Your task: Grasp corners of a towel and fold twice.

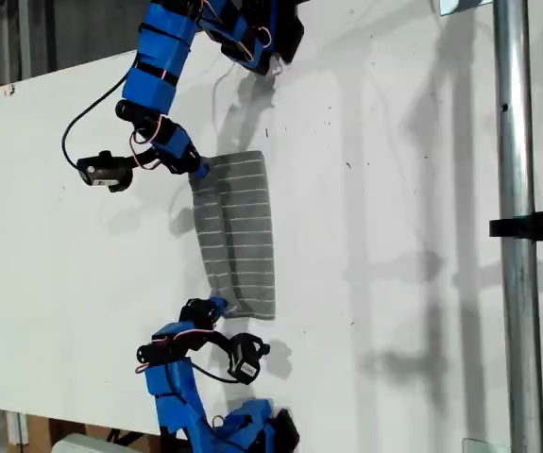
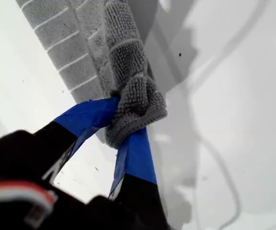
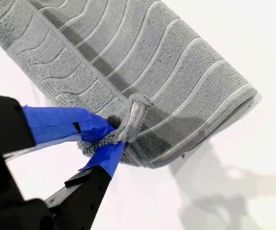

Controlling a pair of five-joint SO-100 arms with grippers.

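Risk: first gripper (image 2: pixel 120 128) and second gripper (image 3: pixel 110 135), each clamped on a bunched towel (image 1: pixel 238 236) corner, may slip mid-fold.

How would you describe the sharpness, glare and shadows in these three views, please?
Exterior view: sharp, soft arm shadows on the table. First wrist view: towel crisp, black pincer body blurred, table glaring. Second wrist view: stripes sharp, background washed out white.

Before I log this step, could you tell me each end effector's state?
My first gripper: closed on a towel corner.
My second gripper: closed on another corner.
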